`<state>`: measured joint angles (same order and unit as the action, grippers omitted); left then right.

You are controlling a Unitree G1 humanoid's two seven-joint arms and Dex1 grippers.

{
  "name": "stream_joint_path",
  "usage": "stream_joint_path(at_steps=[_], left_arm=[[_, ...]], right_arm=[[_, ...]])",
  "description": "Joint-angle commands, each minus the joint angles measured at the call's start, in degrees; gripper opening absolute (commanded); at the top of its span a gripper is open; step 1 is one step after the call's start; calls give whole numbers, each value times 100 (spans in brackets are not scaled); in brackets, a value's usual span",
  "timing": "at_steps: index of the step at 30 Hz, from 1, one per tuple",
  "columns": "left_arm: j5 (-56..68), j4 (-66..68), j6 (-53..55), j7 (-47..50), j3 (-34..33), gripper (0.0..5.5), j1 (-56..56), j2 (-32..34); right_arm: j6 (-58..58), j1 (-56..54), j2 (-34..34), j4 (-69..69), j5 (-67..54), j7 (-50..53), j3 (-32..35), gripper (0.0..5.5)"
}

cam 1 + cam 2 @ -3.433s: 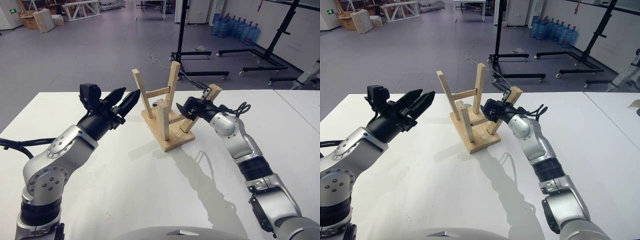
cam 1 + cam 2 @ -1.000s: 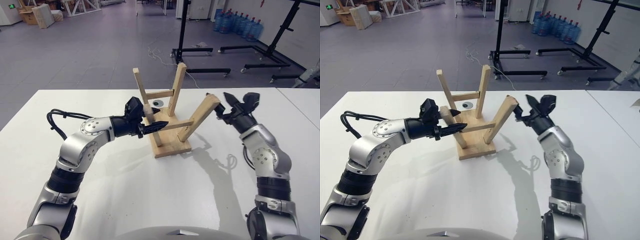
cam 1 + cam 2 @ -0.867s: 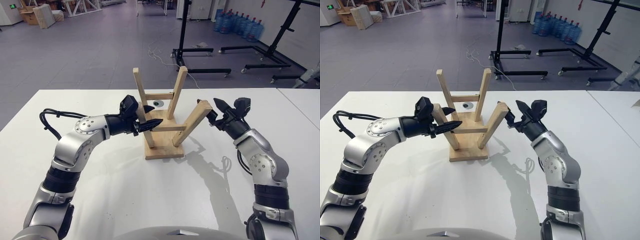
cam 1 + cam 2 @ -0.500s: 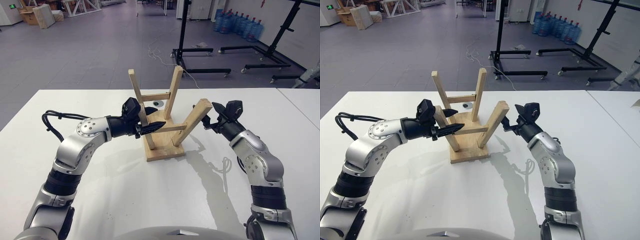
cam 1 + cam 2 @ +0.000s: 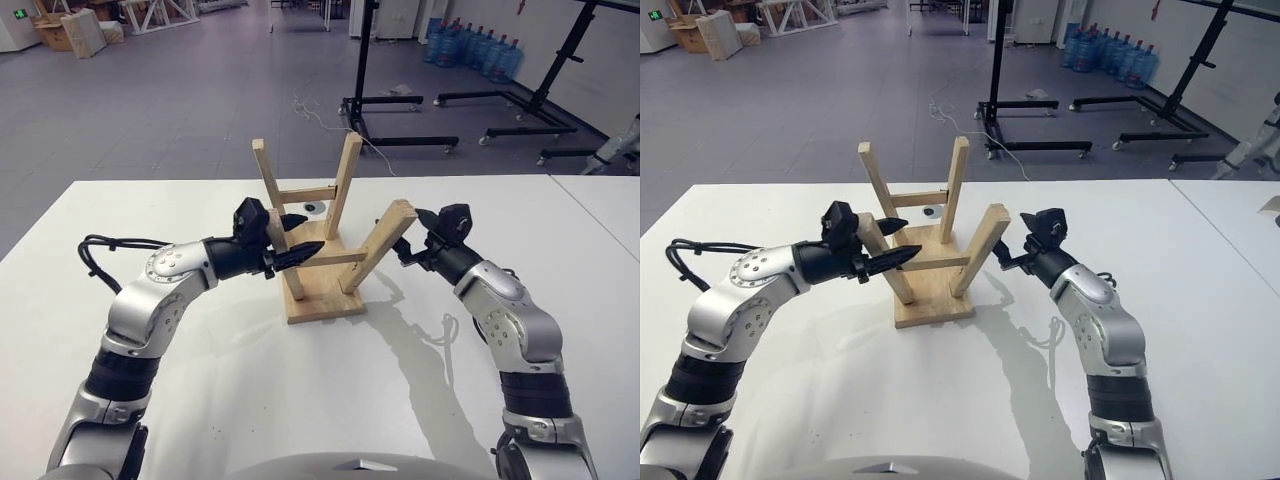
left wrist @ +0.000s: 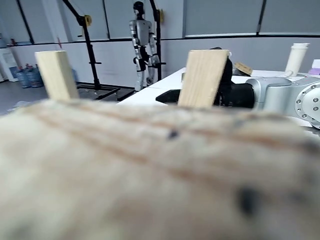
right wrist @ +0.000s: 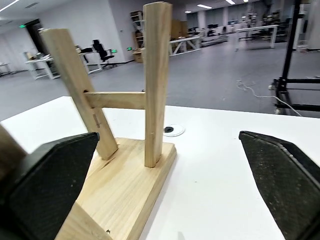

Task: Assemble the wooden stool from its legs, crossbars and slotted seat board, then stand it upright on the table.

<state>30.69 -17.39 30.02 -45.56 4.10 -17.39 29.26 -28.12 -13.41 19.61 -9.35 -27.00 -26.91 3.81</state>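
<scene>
The wooden stool [image 5: 325, 300] lies upside down on the white table [image 5: 200, 400], seat board flat and its legs pointing up, joined by crossbars [image 5: 310, 193]. My left gripper [image 5: 315, 232] comes in from the left and is shut on the near left leg [image 5: 288, 270], one finger on each side; that wood sits right against the left wrist camera [image 6: 125, 165]. My right gripper [image 5: 402, 252] is open beside the top of the slanting near right leg [image 5: 378, 245]. In the right wrist view its fingers [image 7: 50, 185] stand far apart, that leg at one finger.
A small round disc [image 5: 316, 207] lies on the table just behind the stool. The table's far edge runs close behind it, with black stands [image 5: 400, 100] on the floor beyond. Bare tabletop spreads in front and to both sides.
The left gripper closed in on the near left leg and the stool shifted slightly left with it. The right gripper, already beside the near right leg, shifted only a little.
</scene>
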Motion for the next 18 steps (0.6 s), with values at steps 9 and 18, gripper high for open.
stream_joint_path(at_steps=[9,18], left_arm=[[1574,-725,588,-794,-1172,301,751,650],[1993,-690,284,-214,-2064,301,-46,635]], right_arm=[[597,-390,238,835,332,-380,193,518],[299,-1048,178,685,-983,-559,1160,518]])
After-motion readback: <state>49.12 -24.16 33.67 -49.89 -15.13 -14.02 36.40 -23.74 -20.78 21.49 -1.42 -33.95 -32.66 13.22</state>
